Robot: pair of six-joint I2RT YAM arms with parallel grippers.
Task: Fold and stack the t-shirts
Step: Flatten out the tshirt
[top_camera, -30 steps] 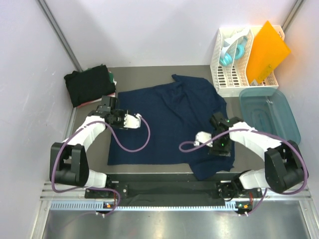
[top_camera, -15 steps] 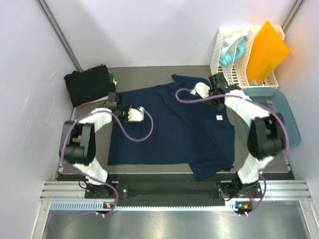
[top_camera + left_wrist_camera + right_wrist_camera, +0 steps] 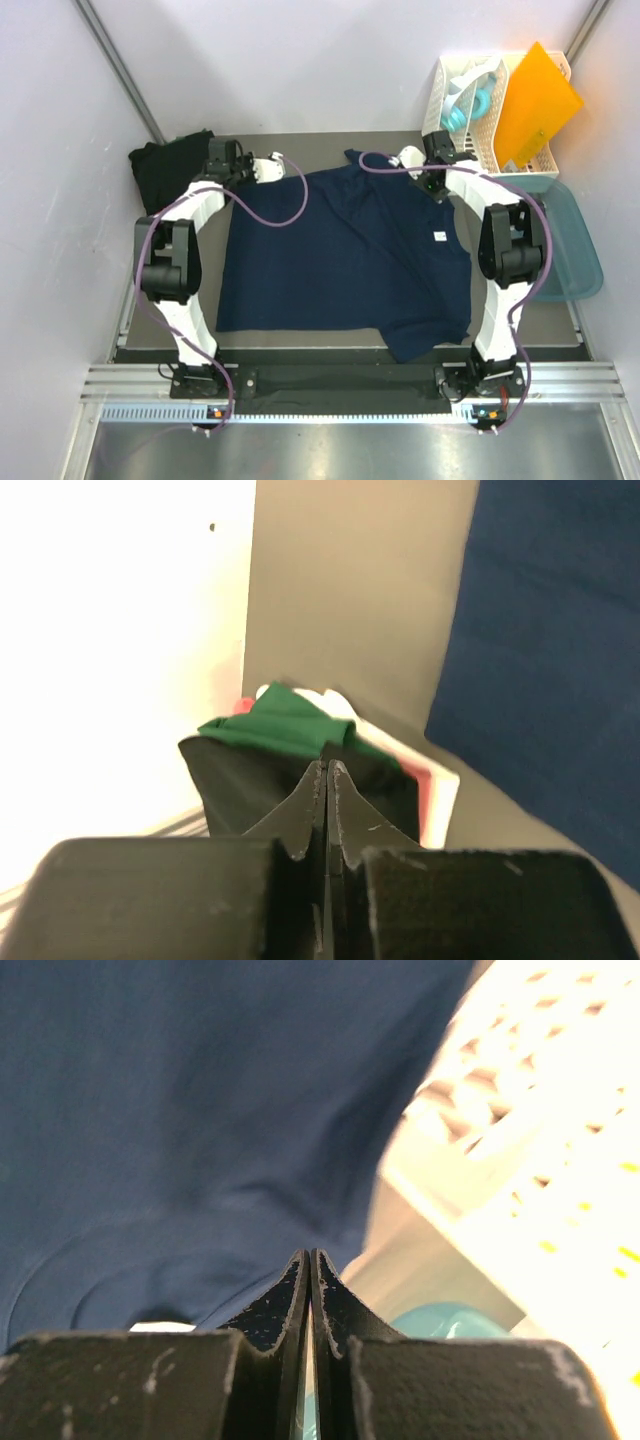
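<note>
Cloth in black and green makes up the dark pile [image 3: 175, 172], which we find off the far left corner of the navy t-shirt [image 3: 340, 265]. A green layer [image 3: 290, 725] shows from under the black, and a pale pink-and-white edge [image 3: 437, 792] shows on the side facing the navy t-shirt, though we cannot tell what it is. Our left gripper [image 3: 327, 772] hangs just left of that same corner, over the pile's edge nearest the navy t-shirt. Its two fingers are pressed flat together with no cloth caught between them, and we cannot tell whether the tips touch the pile. The navy t-shirt itself lies spread on the grey table [image 3: 300, 145], its small white neck label [image 3: 439, 237] toward its right side and its near right corner bunched into a fold [image 3: 425, 340]. Our right gripper [image 3: 308, 1258] hangs at the far right corner of the navy t-shirt, fingers likewise closed tight on nothing. Right of that corner stands the white slotted rack [image 3: 462, 160], holding an orange sheet [image 3: 537, 100] and a teal ring [image 3: 462, 110]. The teal tub [image 3: 570, 255] sits just right of the navy t-shirt.
</note>
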